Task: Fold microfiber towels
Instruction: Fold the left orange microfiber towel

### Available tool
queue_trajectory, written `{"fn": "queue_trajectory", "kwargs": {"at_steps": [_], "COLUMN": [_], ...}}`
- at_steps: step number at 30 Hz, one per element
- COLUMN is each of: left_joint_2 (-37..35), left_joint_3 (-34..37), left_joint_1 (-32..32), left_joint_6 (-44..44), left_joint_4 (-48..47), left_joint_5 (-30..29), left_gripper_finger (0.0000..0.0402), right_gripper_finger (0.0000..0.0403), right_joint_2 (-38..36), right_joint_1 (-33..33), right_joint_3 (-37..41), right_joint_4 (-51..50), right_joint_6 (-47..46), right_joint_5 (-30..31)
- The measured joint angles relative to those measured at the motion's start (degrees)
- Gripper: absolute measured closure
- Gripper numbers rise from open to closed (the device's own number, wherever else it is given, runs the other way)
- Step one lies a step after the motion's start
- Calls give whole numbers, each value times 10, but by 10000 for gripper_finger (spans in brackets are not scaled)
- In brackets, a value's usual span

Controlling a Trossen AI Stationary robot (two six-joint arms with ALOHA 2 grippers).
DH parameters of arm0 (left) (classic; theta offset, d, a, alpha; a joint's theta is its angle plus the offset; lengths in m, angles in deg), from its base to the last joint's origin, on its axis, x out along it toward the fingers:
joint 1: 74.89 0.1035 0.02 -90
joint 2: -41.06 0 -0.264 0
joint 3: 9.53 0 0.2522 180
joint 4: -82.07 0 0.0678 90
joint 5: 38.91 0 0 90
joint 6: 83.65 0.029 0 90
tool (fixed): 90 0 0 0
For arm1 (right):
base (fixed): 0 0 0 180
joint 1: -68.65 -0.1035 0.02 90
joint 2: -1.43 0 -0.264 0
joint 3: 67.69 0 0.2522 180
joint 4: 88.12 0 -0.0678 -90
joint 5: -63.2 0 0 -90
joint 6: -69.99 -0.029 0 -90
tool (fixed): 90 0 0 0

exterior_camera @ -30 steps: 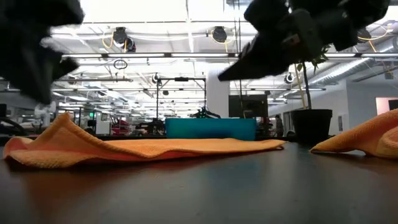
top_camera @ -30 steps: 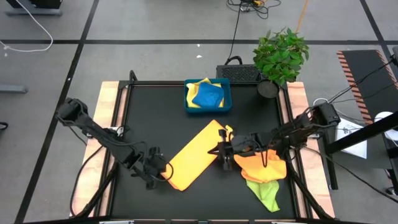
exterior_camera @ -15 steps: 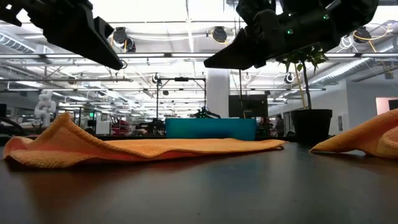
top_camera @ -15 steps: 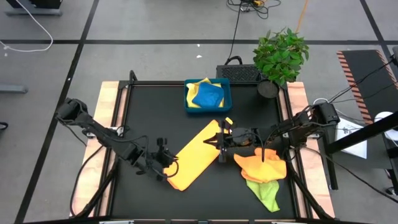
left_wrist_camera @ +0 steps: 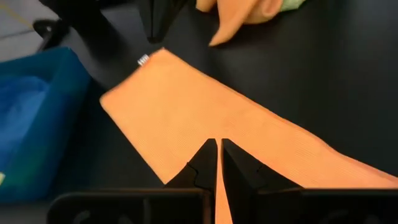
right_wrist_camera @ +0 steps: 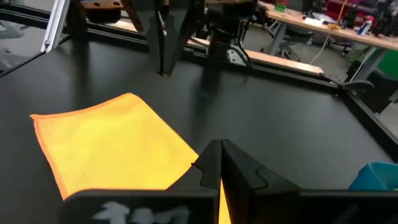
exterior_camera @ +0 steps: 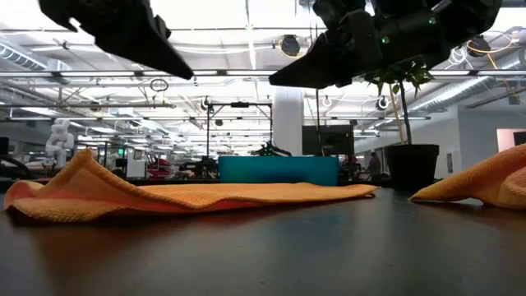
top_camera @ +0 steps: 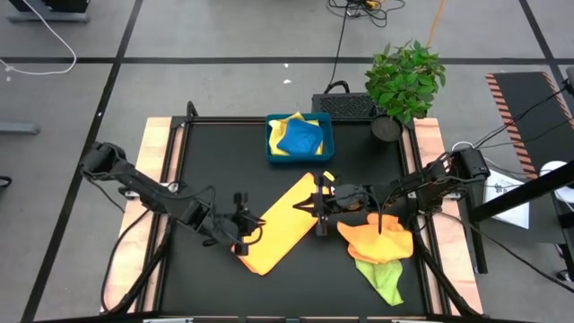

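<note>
black tabletop [top_camera: 224,152]: my left gripper [top_camera: 246,224] and right gripper [top_camera: 316,205] hover clenched, empty, over the soft orange-yellow towel [top_camera: 282,222]; i'd pinch corners.

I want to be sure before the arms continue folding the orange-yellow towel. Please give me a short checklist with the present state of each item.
1. Orange-yellow towel lies folded into a long strip on the table: ok.
2. Left gripper shut, holding nothing: ok.
3. Right gripper shut, holding nothing: ok.
4. Both grippers lifted above the towel: ok in the low view.
5. Crumpled orange towel apart from the strip: ok.
6. Blue tray has room: cannot tell.
</note>
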Motion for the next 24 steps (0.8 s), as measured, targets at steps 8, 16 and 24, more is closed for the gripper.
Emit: {"fn": "queue_trajectory", "kwargs": {"at_steps": [8,16,24], "left_joint_2": [0,0,1], "left_joint_3": [0,0,1], "left_joint_1": [32,76,145], "left_joint_6": [99,119,155], "left_joint_4": [-11,-81,-132], "left_joint_5": [6,54,86], "left_gripper_finger": [376,376,376], "right_gripper_finger": [403,403,403], "right_joint_2": [0,0,0], "right_joint_1": [17,51,80], "right_joint_3": [0,0,0], "right_joint_4": [79,72,75], "right_joint_6": [26,10,55], "right_joint_5": [0,0,-1]}}
